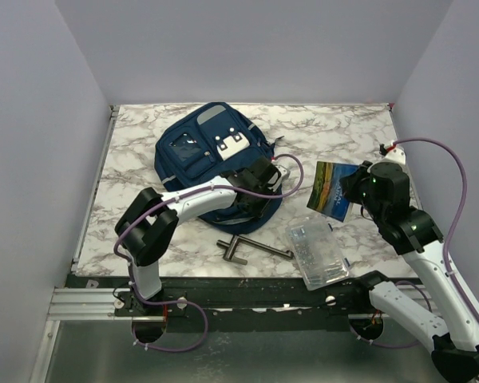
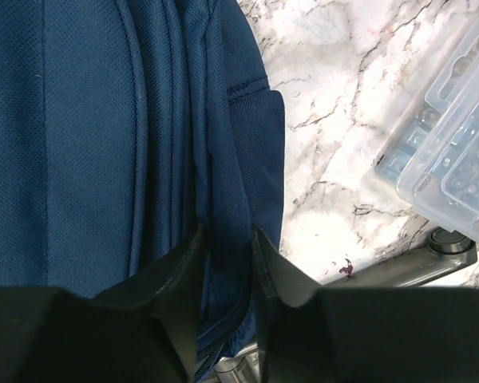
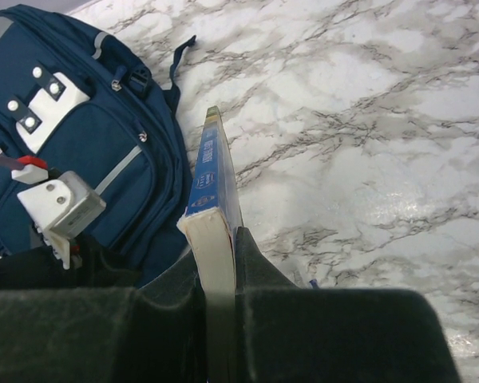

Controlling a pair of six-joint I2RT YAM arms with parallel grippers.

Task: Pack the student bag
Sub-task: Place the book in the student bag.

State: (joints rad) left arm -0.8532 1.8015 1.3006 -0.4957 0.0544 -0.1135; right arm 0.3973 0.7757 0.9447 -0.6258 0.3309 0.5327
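Right gripper (image 3: 218, 255): sat closest to its wrist lens; clamped shut on the book (image 3: 211, 187), one finger against each cover; hovered over bare marble just right of the student bag (image 3: 104, 183).
Left gripper (image 2: 227, 243): reached over the bag's near right edge; pinched a raised fold of navy fabric between both fingers (image 2: 184, 271).
Table (image 1: 144, 159): topped in white marble pattern with grey veins; bore the bag, the case and the tool.
Student bag: lay flat at the far centre-left of the table, front pockets upward; showed white buckle patches and light grey stripes; was by far the biggest item.
Book: stood on edge in the right jaws, blue spine upward in the wrist view; turned a landscape cover toward the overhead camera; sat near the bag's right side.
Clear plastic case (image 1: 318, 251): lay near the front edge, right of centre; held small parts too fine to identify.
Metal T-handle tool (image 1: 251, 247): lay flat between the bag and the case, just left of the case.
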